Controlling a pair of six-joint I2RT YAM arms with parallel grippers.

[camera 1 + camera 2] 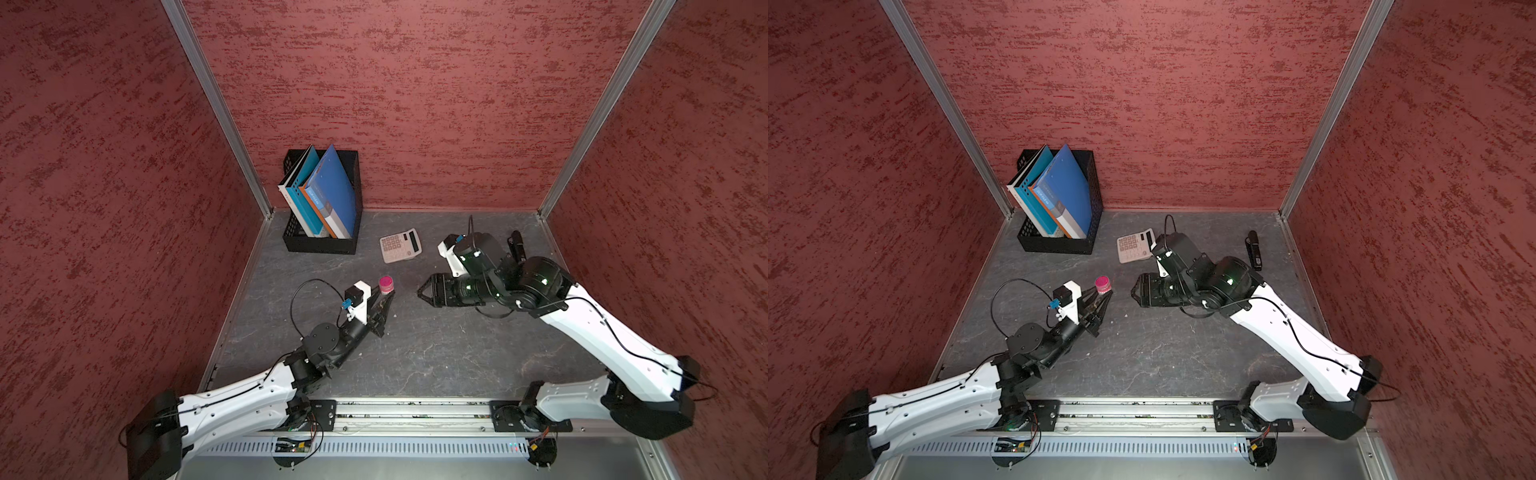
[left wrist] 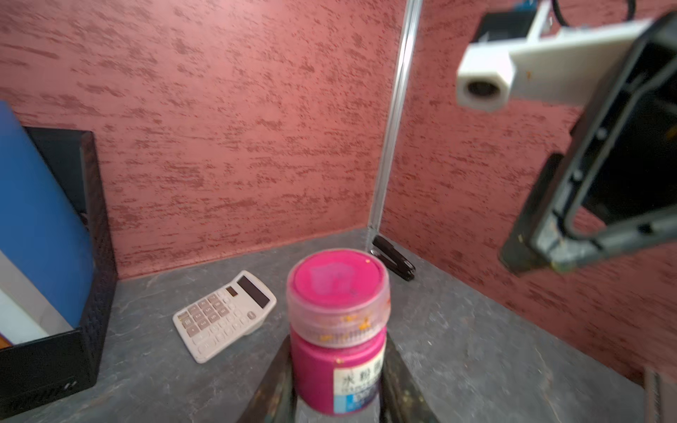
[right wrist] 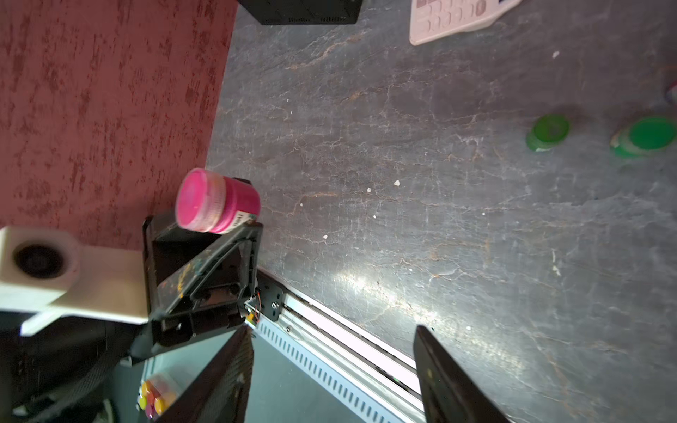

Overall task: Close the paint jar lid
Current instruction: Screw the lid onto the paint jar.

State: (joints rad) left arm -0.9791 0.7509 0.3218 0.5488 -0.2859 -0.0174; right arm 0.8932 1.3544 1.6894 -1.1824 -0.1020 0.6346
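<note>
Left jaws clamped on paint jar point(image 2: 335, 370), lid point(image 2: 337, 284) on; right jaws apart, empty.

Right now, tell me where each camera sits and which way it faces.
Top views: high over the front rail, looking down toward the back wall; left arm and right arm show.
Left wrist: on the left arm, looking along its jaws at the paint jar clamped between them, calculator beyond; right arm's jaws show too.
Right wrist: on the right arm, looking across the table at the left arm's jaws; own open jaws show.
Shared: all four show the paint jar and calculator.
</note>
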